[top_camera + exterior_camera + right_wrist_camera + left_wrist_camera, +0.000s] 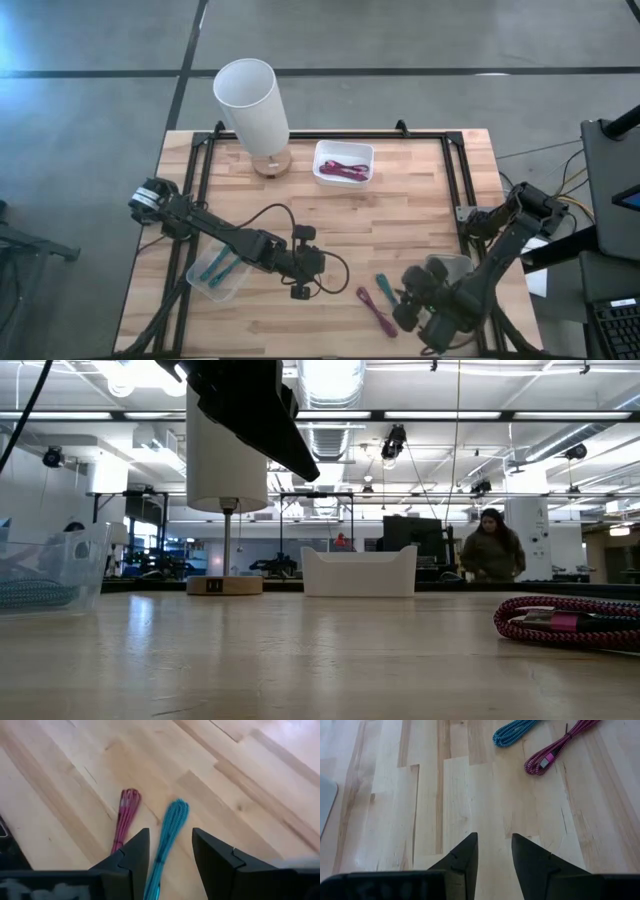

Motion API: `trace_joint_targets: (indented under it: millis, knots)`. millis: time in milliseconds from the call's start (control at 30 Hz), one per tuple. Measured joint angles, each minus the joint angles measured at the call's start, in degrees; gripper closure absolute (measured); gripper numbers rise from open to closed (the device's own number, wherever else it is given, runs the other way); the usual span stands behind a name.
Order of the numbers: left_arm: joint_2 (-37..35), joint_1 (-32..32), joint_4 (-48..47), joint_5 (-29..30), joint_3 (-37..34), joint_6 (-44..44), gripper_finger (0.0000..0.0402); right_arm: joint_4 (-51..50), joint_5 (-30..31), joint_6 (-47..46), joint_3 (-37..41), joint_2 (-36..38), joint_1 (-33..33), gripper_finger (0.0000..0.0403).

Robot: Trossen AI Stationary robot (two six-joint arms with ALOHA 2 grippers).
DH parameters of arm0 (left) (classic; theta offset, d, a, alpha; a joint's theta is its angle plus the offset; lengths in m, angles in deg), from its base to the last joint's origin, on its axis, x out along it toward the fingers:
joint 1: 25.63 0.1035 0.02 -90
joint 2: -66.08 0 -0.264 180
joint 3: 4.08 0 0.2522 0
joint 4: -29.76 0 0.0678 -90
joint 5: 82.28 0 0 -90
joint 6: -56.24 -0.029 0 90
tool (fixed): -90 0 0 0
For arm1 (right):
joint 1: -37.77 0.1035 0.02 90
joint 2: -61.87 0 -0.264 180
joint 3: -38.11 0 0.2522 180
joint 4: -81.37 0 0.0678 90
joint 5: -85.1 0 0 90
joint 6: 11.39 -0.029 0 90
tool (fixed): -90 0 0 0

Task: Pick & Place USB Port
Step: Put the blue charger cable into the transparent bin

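- My right gripper point(170, 862) hangs over the table's near right part, its fingers parted and holding nothing, well above the teal braided USB cable point(385, 286).
- A magenta braided USB cable point(374, 309) lies just beside the teal one.
- My left gripper point(494, 851) hovers mid-table, its 2 fingers slightly apart and holding nothing.
- A white tray point(343, 163) holds more magenta cable; a clear bin point(217, 272) holds teal cable.
- I can read no writing anywhere.

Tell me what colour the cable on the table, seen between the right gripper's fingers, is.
Teal cable, clearest in the right wrist view.
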Motion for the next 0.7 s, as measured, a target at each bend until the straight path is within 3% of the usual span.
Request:
trace_joint_targets:
  millis: [200,500,700]
  knots:
    - [0.0,0.0,0.1,0.0,0.0,0.0,0.0287,4.9,-0.4,7.7,0.0,-2.3,-4.4,0.0257]
    - [0.0,0.0,0.2,0.0,0.0,0.0,0.0287,5.8,-13.2,15.0,0.1,-6.0,-8.7,0.0233]
    - [0.0,0.0,0.2,0.0,0.0,0.0,0.0287,6.1,-15.4,15.6,0.2,-8.7,-10.0,0.0217]
